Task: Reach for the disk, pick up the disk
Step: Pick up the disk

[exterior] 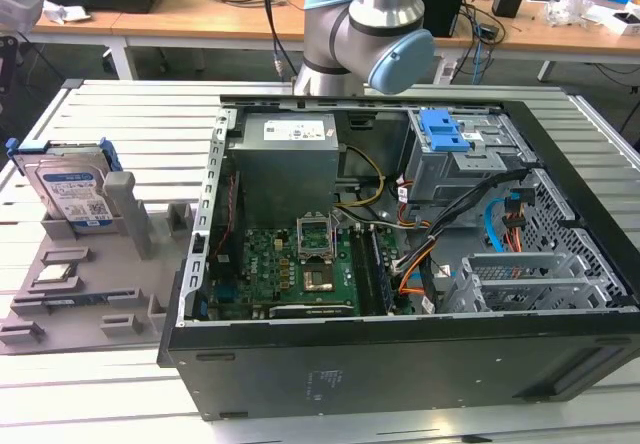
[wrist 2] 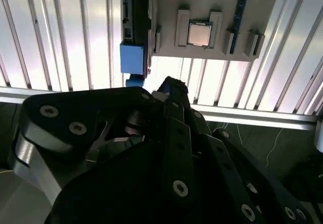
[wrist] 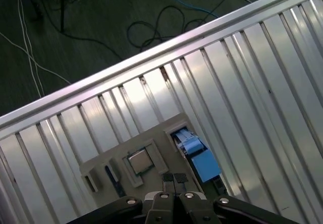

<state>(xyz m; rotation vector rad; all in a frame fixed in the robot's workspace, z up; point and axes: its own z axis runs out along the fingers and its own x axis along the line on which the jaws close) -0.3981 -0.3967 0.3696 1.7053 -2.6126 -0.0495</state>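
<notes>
- Your dark gripper [wrist: 174, 182] has its two fingertips pressed together, with nothing held between them.
- The flat silver metal disk with the blue plastic bracket [wrist: 198, 157] stands on edge in a grey plastic holder tray [wrist: 157, 137]. It is below the gripper, just to one side of the fingertips and clear of them.
- A small square silver chip [wrist: 138, 161] lies in the same tray, on the other side of the fingertips from the disk.
- The tray rests on a ribbed silver metal table [wrist: 252, 82].
- In the exterior view, an open black computer case [exterior: 400, 369] sits beside the tray.
</notes>
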